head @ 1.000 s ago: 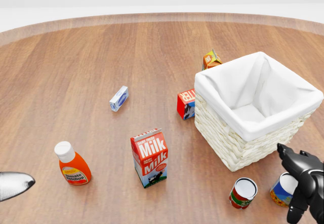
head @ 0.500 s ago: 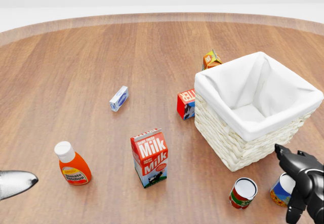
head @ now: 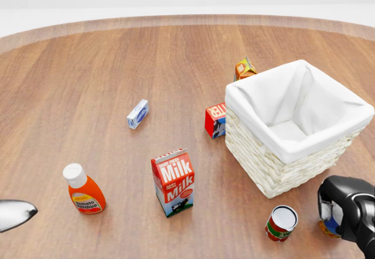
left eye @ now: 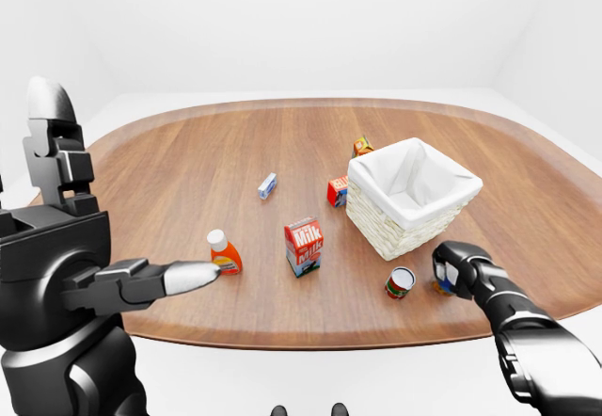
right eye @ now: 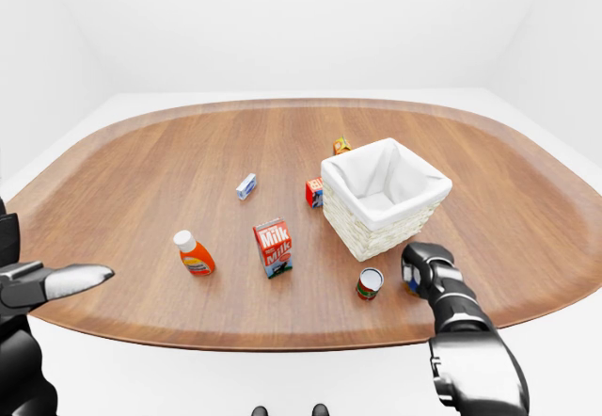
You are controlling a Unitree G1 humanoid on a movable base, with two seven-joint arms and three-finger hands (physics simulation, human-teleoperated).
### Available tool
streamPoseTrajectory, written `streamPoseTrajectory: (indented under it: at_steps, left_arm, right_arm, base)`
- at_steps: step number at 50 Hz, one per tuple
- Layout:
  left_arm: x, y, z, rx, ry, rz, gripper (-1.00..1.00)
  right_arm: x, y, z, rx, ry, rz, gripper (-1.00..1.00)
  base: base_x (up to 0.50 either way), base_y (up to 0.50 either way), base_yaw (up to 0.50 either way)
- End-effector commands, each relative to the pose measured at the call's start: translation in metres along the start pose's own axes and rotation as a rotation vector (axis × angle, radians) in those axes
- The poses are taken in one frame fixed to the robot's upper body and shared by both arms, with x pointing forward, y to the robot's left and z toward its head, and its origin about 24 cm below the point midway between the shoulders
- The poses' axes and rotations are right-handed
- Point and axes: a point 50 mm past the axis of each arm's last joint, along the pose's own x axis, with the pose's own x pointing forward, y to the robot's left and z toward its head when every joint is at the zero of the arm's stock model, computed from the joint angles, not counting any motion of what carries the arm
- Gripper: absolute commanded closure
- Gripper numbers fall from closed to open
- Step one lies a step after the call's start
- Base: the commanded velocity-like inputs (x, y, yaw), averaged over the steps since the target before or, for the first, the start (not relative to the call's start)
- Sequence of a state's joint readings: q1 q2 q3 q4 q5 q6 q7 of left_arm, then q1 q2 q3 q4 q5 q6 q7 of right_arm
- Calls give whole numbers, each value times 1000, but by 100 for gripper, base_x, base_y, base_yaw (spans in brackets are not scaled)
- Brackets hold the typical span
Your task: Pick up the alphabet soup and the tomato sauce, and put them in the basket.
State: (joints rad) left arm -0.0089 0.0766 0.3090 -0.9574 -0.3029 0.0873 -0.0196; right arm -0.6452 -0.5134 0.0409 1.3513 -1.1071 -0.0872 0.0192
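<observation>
The alphabet soup can [head: 329,225], blue and yellow, stands on the wooden table at the bottom right of the head view. My right hand [head: 345,209] is curled round it, fingers closed over its top and side, hiding most of it. The tomato sauce can [head: 282,224], red and green with a white lid, stands upright just left of that hand, apart from it. The wicker basket [head: 275,171] with a white cloth liner stands just above both cans. My left hand [left eye: 193,275] is open and empty, fingers stretched out, low at the left near the orange bottle.
A milk carton [head: 174,181] stands left of the cans. An orange ketchup bottle [head: 85,191] stands at the lower left. A small blue-white box [head: 137,113], a red box [head: 215,120] against the basket and an orange carton [head: 245,68] lie further up the table.
My right hand has gone from spread fingers beside the alphabet soup can to fingers curled round it. The left hand has barely shifted. The can has shifted slightly right; the other things on the table have not moved.
</observation>
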Motion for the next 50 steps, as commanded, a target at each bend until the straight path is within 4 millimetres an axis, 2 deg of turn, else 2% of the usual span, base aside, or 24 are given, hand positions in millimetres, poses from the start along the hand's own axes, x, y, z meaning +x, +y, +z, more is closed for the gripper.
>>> streamPoseTrajectory:
  at_steps: [1, 11, 20, 30, 39, 43, 47, 50]
  left_arm:
    - [1, 1, 6, -12, -28, 5, -93]
    - [2, 1, 4, -16, -23, 4, -93]
    - [1, 0, 4, -18, -18, 2, -93]
    - [0, 0, 3, -15, -13, 3, -93]
    - [0, 0, 4, -18, -17, 5, -93]
    - [0, 1, 6, -18, -24, 6, -94]
    - [-1, 0, 5, -18, -18, 3, -93]
    - [-1, -1, 7, -18, -23, 2, -93]
  right_arm:
    - [0, -12, 2, -52, -5, -53, 98]
    - [0, -16, -5, -56, 8, -60, 100]
    - [-6, -26, -31, -27, 54, -81, 100]
    - [-17, -28, -44, 65, 31, -50, 100]
    - [-47, -43, -51, 150, -53, -80, 100]
    - [-70, -64, -52, 189, -112, -134, 100]
    - [-101, -86, -57, 210, -166, -202, 100]
    - [-115, -99, -61, 221, -178, -276, 100]
  base:
    - [0, 0, 0]
    - [0, 0, 0]
    - [0, 0, 0]
    - [0, 0, 0]
    - [0, 0, 0]
    - [0, 0, 0]
    - [0, 0, 0]
    - [0, 0, 0]
